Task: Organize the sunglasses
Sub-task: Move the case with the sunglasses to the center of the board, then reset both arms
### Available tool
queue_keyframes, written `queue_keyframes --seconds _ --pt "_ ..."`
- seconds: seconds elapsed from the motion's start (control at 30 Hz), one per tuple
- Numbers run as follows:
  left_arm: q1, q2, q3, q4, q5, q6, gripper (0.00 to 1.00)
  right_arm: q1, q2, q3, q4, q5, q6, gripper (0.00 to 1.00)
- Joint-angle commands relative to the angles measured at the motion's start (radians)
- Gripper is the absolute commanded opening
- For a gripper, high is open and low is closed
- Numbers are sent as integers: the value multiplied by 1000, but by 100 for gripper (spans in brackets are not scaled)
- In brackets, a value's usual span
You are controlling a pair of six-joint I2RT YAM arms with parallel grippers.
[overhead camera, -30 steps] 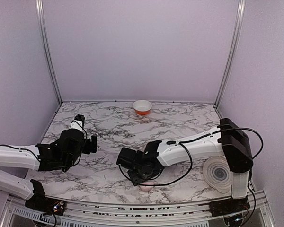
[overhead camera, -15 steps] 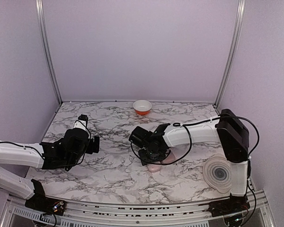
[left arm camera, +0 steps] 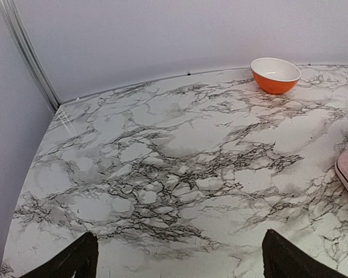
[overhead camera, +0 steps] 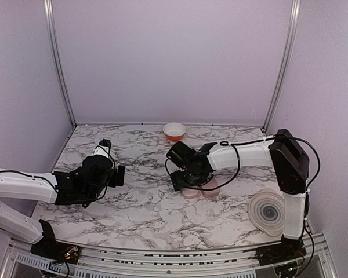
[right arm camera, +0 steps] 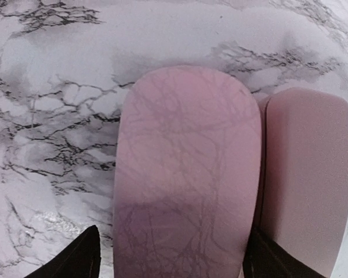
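Marble bench (overhead camera: 133, 202) carries two closed pink cases (overhead camera: 189, 193) side by side, just nearer than the orange bowl (overhead camera: 174, 131). Over one, the right claw (right arm camera: 171, 249) straddles it, jaws wide, seemingly slack. Left of the bowl, the left claw (left arm camera: 180, 255) hangs wide and empty. No sunglasses show; probably cased, so nearly done.

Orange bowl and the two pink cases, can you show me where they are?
orange bowl (left arm camera: 275, 84): left wrist view, on its orange outer side.
veined pink case (right arm camera: 185, 174): right wrist view, middle of its top.
plain pink case (right arm camera: 307, 179): right wrist view, middle of its top.
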Motion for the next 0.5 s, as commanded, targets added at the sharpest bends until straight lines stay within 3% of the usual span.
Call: queue_keyframes --seconds 0.0,0.07,0.27,0.47 --pt "3 -11 27 -53 -13 1 99 4 -143 -31 101 -70 -69 86" --pt "3 -32 25 -59 -17 -2 99 4 -192 -39 101 -66 -94 91" --pt "4 -140 19 -110 -89 21 99 -12 -357 -70 81 52 -176 92" --pt "21 -282 6 -94 -240 156 99 -113 -603 -238 213 174 -286 93"
